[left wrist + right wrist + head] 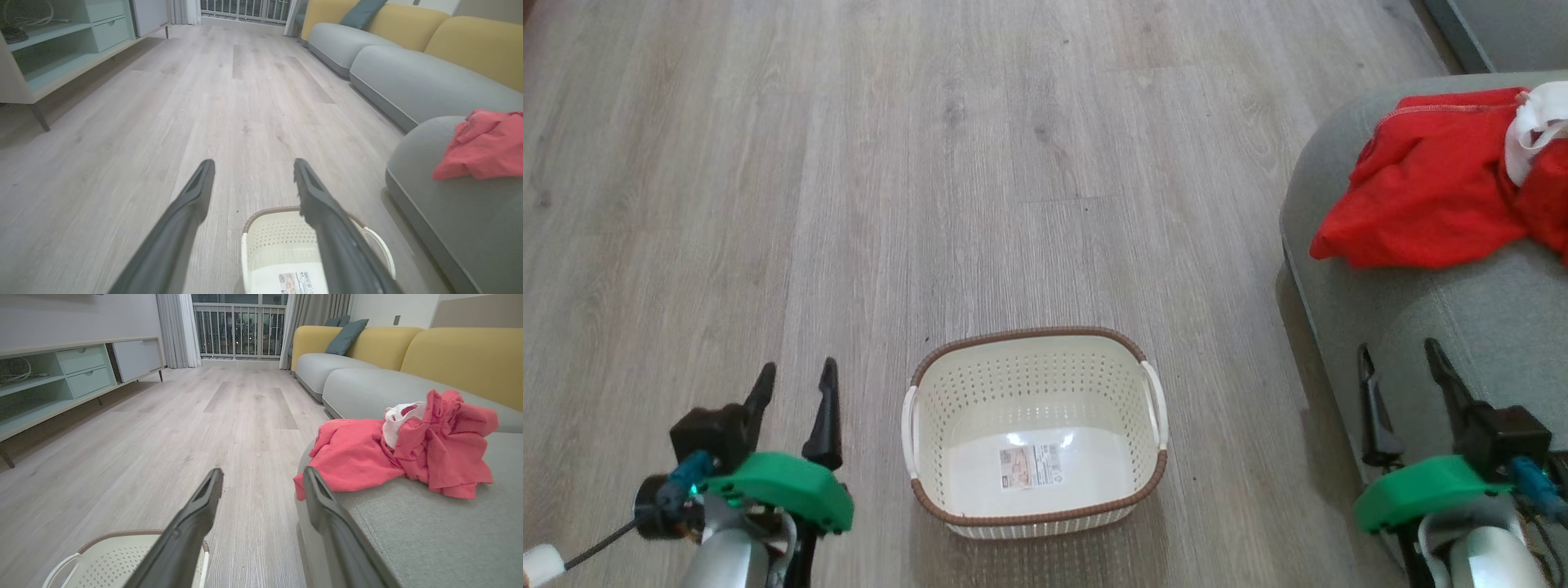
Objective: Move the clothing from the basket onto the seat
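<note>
The wooden floor runs out ahead of me, and the grey-green seat takes up my right side. The red clothing lies crumpled on top of that seat, its white part at the far right, and its longer spread runs across the seat rather than toward me. The cream basket stands on the floor between my two arms with no garment in it.

The right fingers hang over the near edge of the seat, spread apart and carrying nothing. The clothing lies straight ahead of them and a touch to the right. The left fingers are likewise spread and bare, to the left of the basket and well apart from the garment.

I judge the transfer done. Any tidying would be a short forward reach for the right arm.
</note>
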Controlling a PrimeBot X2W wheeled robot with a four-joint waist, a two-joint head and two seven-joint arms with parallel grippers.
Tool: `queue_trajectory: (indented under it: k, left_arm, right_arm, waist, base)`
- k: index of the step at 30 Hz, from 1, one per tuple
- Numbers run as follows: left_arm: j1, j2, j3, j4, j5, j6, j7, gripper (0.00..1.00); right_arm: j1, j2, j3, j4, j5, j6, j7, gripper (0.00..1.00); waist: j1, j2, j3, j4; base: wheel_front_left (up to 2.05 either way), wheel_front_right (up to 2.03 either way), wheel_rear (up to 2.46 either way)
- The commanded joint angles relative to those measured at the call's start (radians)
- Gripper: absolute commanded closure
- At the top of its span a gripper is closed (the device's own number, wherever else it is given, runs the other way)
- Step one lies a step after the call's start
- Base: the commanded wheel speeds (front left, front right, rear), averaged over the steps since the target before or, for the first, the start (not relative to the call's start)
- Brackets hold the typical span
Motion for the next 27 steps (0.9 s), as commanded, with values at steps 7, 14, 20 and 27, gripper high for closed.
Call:
queue_trajectory:
  k: [7,14,20,27]
  left_arm:
    - [0.019,-0.012,0.005,0.036,-0.013,-0.015,0.011,1.00]
    - [0.018,-0.013,0.016,0.027,-0.089,-0.020,0.032,1.00]
    - [0.020,-0.014,0.022,0.016,-0.153,-0.025,0.047,1.00]
    - [0.021,-0.016,0.031,0.004,-0.229,-0.030,0.066,1.00]
  right_arm:
    - [0.008,0.004,0.006,0.056,0.020,0.000,0.011,1.00]
    - [0.002,0.004,0.006,0.055,0.110,0.000,0.034,1.00]
    - [0.001,0.003,0.010,0.049,0.187,0.000,0.049,1.00]
    - [-0.004,0.003,0.013,0.045,0.275,0.000,0.068,1.00]
  waist:
    - [0.0001,-0.0001,-0.002,0.002]
    - [0.0001,-0.0001,-0.001,0.005]
    - [0.0001,-0.0001,-0.001,0.007]
    - [0.0001,-0.0001,-0.001,0.010]
  base:
    - [0.00,0.00,0.00]
    - [0.00,0.00,0.00]
    - [0.00,0.00,0.00]
    - [0.00,0.00,0.00]
